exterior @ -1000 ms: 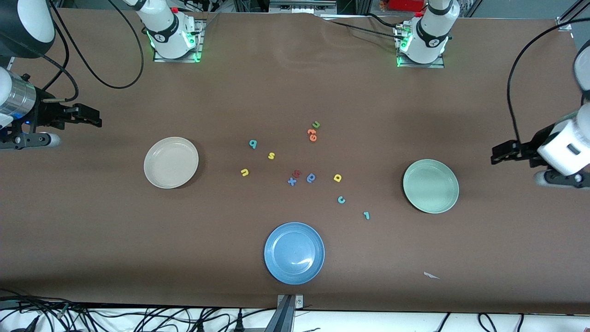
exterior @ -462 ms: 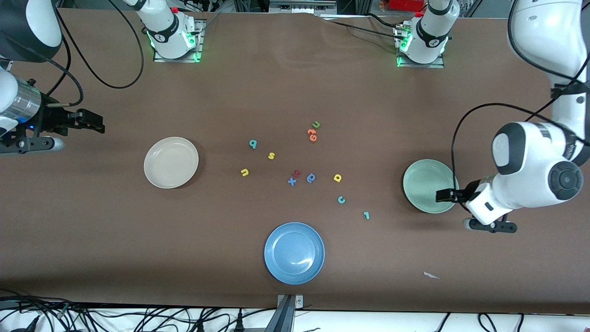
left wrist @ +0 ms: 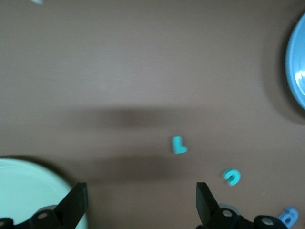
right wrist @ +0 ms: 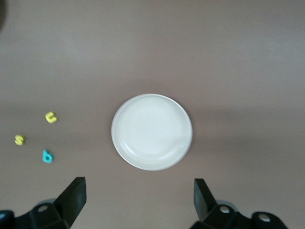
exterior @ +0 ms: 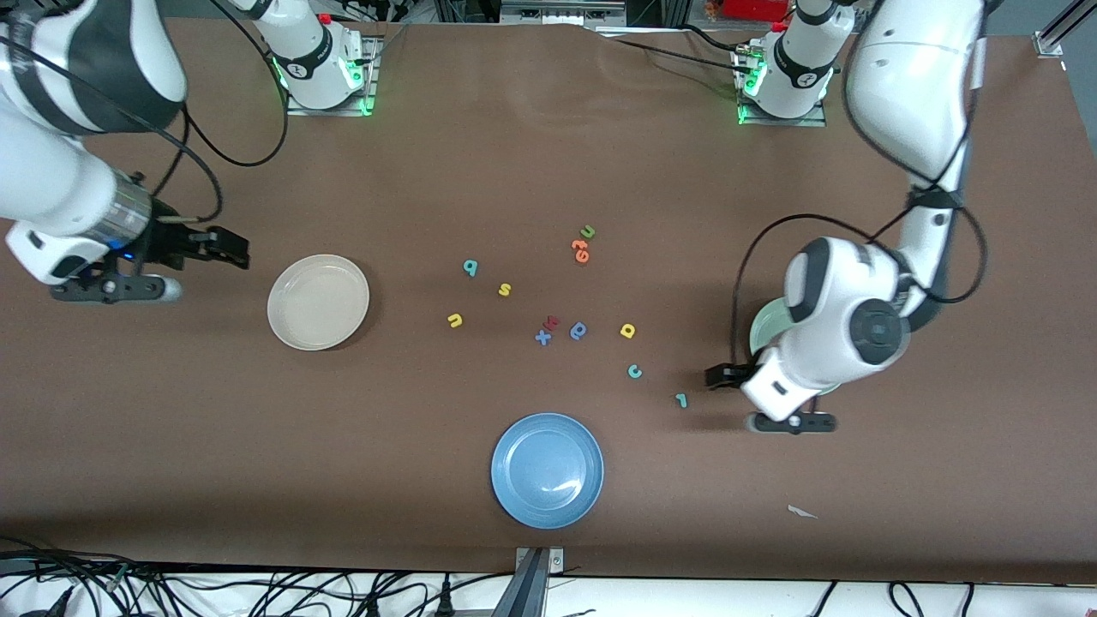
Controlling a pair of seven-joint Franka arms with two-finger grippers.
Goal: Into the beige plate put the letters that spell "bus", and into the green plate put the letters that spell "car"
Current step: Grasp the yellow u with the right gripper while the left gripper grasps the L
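L gripper (exterior: 718, 376) moved near r (exterior: 681, 399)

You have a wide surface (exterior: 257, 446) covered in matte brown sheeting, with a slight ripple near the bases' edge. Light falls from above and throws soft shadows. Along the camera's edge runs a white strip with tangled black cables (exterior: 257, 591), and a metal bracket (exterior: 538, 570), perhaps a clamp, sits mid-edge.

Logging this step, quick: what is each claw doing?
Left claw: open, empty, over the table beside the teal "r".
Right claw: open, empty.
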